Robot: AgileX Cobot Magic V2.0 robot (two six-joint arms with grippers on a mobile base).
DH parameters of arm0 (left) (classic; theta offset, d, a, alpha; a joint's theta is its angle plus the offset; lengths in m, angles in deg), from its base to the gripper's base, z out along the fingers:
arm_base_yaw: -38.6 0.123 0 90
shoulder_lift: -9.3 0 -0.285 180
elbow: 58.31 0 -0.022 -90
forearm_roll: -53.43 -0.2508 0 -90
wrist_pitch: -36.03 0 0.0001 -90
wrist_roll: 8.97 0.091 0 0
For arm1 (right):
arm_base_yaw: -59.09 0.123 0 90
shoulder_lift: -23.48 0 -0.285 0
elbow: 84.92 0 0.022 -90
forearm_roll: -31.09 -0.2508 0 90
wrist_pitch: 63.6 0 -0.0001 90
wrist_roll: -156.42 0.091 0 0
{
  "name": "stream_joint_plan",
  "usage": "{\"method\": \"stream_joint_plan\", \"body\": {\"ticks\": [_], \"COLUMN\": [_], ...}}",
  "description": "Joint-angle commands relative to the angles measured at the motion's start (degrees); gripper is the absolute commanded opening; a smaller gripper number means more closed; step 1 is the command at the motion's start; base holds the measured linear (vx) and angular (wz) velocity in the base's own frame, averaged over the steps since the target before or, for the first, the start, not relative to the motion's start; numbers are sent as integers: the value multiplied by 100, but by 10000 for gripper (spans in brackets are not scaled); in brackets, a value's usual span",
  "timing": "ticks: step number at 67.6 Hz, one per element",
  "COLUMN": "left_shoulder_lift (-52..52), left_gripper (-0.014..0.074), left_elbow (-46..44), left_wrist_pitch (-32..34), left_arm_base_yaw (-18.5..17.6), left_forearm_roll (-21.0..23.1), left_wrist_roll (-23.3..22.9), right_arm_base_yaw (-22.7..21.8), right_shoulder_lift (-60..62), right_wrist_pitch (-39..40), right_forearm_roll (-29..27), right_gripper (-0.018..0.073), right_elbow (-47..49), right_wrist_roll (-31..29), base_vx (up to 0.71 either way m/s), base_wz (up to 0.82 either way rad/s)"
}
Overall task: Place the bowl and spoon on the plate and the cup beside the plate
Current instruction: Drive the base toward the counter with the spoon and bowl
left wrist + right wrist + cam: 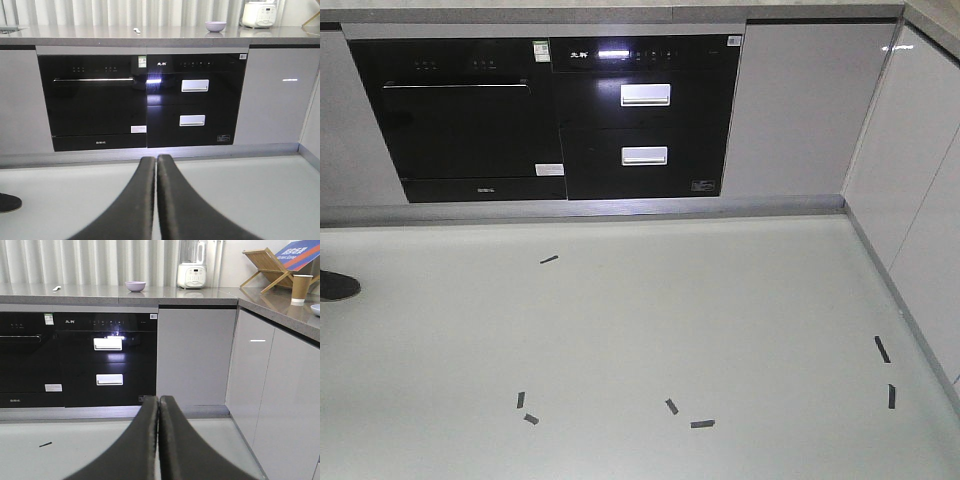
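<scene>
Well, the bowl (135, 286) sits on the back counter (100, 292) with the spoon (56, 288) well off to its left. The cup (301, 288) and plate (316, 309) are round the corner on the side counter (270, 302), the plate only half in view at the edge. Nothing is gathered yet. A blender (192, 270) stands near the bowl on its right, and a wooden rack (265, 270) stands near the cup.

Both arms hang low in front of the cabinets, far from all of it. The left gripper (155, 159) and the right gripper (159, 398) each have their fingers pressed together on nothing.

I reckon the trouble lies in the fetching. That flat spoon on a hard top may skid away when pinched. The smooth bowl could slip from a rim hold on its way round the corner. Squeeze the paper cup too hard and it buckles or tips. The plate looks close to the counter's lip, so a clumsy nudge might send it over.
</scene>
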Motion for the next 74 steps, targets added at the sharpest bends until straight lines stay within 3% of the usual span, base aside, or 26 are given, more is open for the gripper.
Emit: {"method": "stream_joint_plan", "body": {"ticks": [1, 74], "left_shoulder_lift": [83, 83], "left_gripper": [-6, -6], "left_elbow": [-111, -111], "left_wrist_pitch": [405, 405], "left_arm_base_yaw": [-33, -33], "left_forearm_roll": [41, 41], "left_wrist_roll": [-22, -22], "right_arm_base_yaw": [-40, -40], "right_shoulder_lift": [33, 33], "right_wrist_pitch": [418, 418], "right_forearm_roll": [40, 40], "right_gripper": [-3, -3], "right_elbow": [-43, -43], "right_wrist_roll": [-27, -27], "base_vx": [0, 0], "base_wz": [0, 0]}}
